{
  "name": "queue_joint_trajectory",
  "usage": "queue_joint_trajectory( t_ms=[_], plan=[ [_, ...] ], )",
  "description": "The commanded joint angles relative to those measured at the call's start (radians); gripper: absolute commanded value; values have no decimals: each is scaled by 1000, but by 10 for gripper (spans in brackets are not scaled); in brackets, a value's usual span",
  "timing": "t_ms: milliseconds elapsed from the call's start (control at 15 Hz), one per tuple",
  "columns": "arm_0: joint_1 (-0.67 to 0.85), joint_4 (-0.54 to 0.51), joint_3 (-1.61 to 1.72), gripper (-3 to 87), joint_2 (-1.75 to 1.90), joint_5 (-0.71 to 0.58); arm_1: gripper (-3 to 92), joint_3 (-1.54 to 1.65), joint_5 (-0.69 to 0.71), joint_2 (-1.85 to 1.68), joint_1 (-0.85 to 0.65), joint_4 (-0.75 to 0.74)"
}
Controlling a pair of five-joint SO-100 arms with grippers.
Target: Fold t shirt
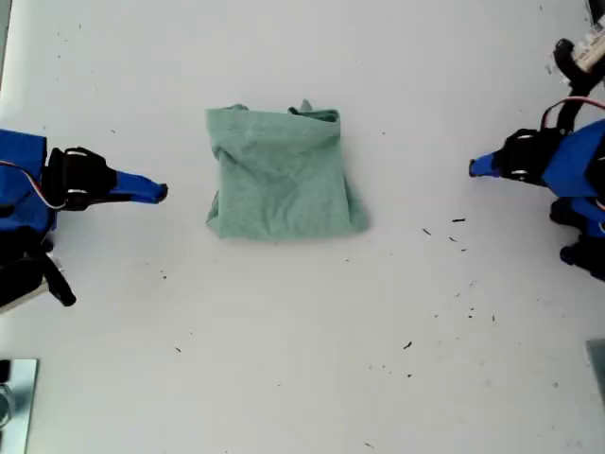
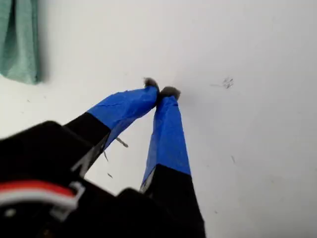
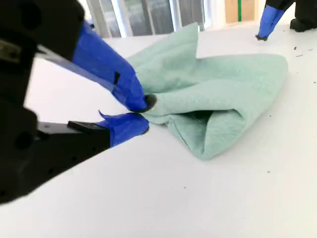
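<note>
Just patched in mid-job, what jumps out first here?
The green t shirt lies folded into a rumpled square in the middle of the table. My first pincer, shut and empty, sits at the exterior view's right; my second pincer, slightly open, near the shirt's other side.

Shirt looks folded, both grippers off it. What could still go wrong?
1. The t shirt is a loose, puffy bundle, and one fold gapes in the second wrist view, so it may spring open.
2. My second gripper sits low near that fold, so moving forward could snag the cloth.
</note>
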State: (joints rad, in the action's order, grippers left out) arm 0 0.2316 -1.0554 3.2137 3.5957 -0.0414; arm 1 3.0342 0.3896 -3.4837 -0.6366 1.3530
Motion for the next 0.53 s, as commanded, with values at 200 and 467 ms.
queue_joint_trajectory(
  t_ms=[200,467],
  plan=[
    [-106,18,23,112,5,-38,40,72,364,-18,-8,-15],
    [-106,18,23,112,5,-38,40,72,364,-18,-6,-15]
  ],
)
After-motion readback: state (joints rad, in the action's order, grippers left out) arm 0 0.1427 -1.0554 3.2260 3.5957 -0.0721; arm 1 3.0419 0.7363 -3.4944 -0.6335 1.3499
